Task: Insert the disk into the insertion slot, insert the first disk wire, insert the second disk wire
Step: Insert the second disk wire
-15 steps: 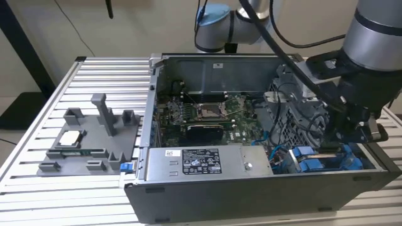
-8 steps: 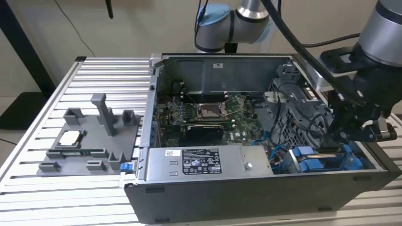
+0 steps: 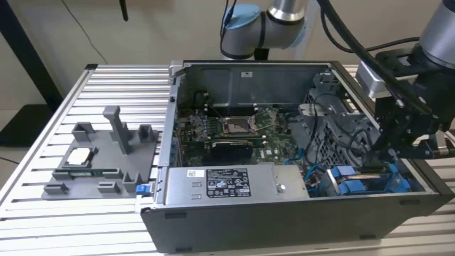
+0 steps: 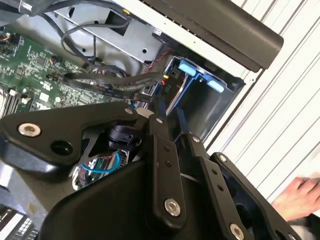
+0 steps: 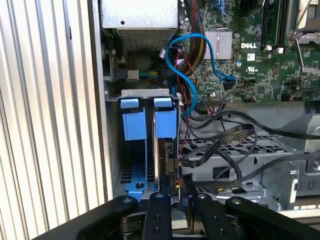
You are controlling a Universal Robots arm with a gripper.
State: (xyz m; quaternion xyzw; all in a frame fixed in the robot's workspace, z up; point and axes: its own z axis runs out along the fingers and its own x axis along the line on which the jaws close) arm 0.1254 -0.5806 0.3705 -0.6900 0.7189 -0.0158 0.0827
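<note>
A ribbed metal desk (image 3: 106, 80) carries an open computer case (image 3: 284, 224) lying on its side, with a green motherboard (image 3: 235, 130) on its floor. At the case's near wall sits a grey power-supply box (image 3: 235, 184) with white stickers. On the desk toward the exterior view's left lies a grey plastic fixture (image 3: 106, 160) with upright posts.

The robot arm (image 3: 433, 48) reaches down over the case corner at the exterior view's right, above the insertion slot (image 3: 370, 184), a grey metal bay with bright blue rails. In the first wrist view the insertion slot (image 5: 140, 145) shows two blue tabs side by side at its top edge. The disk (image 5: 167, 150) stands on edge in the compartment nearer the motherboard, and its blue caddy tab sits level with the neighbouring tab.

Black cables (image 5: 225, 140) loop across the perforated metal cage just beside the slot, and a blue cable (image 5: 200, 55) curves over the motherboard.

The hand (image 5: 184, 197) hangs directly over the rear edge of the disk, where a dark connector (image 5: 172, 167) with a flat black wire meets the drive. Its black fingers (image 5: 159, 215) stand close together at this connector, but whether they clamp it cannot be told. In the second wrist view the hand (image 4: 170, 117) points into the slot (image 4: 200, 90), and a person's hand (image 4: 300, 197) rests on the desk.
</note>
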